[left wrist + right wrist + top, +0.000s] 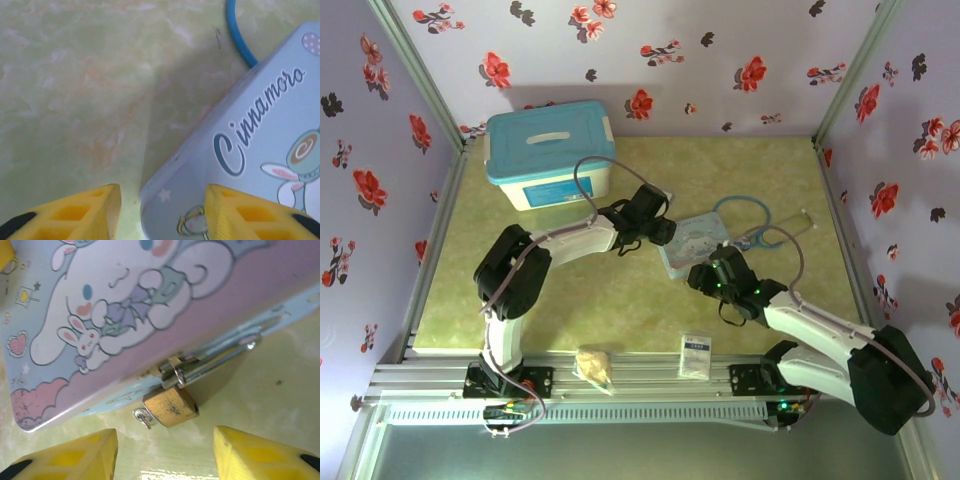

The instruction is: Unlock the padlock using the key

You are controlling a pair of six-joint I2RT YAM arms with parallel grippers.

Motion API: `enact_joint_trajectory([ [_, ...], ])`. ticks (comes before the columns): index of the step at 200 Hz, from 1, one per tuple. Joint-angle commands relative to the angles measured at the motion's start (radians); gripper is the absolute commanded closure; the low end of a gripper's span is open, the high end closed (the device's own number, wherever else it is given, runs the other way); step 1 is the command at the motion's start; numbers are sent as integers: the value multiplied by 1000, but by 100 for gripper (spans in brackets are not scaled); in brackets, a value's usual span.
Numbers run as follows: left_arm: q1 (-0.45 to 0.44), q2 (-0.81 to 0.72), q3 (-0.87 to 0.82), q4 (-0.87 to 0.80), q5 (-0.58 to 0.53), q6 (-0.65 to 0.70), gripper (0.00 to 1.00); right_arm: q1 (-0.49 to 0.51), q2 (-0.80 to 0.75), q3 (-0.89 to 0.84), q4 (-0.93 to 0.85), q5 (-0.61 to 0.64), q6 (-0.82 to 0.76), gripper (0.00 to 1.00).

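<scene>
Here, we are holding our right gripper (165, 440) open, its yellow fingers (75, 455) well apart and gripping nothing. Just beyond the gap, the padlock (170, 406) is hanging from the hasp on the side of the pale blue tin (150, 300), just above the table (280, 405). A small silvery piece (142, 417) is sticking out at its lower corner; we cannot tell whether it is the key. Our left gripper (162, 200) is likewise standing open, straddling a corner of the tin, with a blue cord (237, 35) lying beyond.
</scene>
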Motion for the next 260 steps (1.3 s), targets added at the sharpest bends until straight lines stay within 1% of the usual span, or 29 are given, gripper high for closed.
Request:
enact_joint_trajectory([
  [1, -31, -21, 44, -70, 53, 5, 51, 10, 46, 14, 5, 21, -74, 47],
  [28, -67, 24, 80, -57, 60, 9, 52, 40, 99, 5, 59, 50, -63, 47],
  [56, -66, 57, 84, -57, 56, 1, 53, 69, 162, 28, 71, 84, -74, 48],
  [71, -65, 71, 85, -71, 26, 0, 54, 75, 189, 35, 83, 91, -74, 48],
  [85, -63, 87, 97, -99, -2, 7, 54, 79, 204, 44, 56, 121, -72, 48],
  [100, -59, 90, 95, -106, -10, 4, 54, 87, 199, 49, -4, 189, -62, 48],
  [115, -56, 88, 96, -113, -14, 3, 54, 87, 193, 42, -9, 208, -63, 48],
  [142, -56, 75, 112, -136, -28, 3, 54, 86, 260, 32, 99, 131, -103, 49],
  [160, -57, 48, 131, -152, -36, -9, 54, 91, 305, 48, 112, 125, -96, 53],
  [181, -62, 8, 141, -142, -32, -14, 52, 99, 307, 32, 164, 118, -88, 56],
  [201, -62, 4, 160, -130, -18, -26, 51, 107, 320, 31, 206, 106, -93, 58],
  [223, -60, 11, 151, -71, 20, -70, 50, 114, 364, 46, 258, 82, -92, 63],
  [260, -60, -34, 74, 51, 3, -140, 50, 127, 423, 58, 318, 91, -48, 69],
])
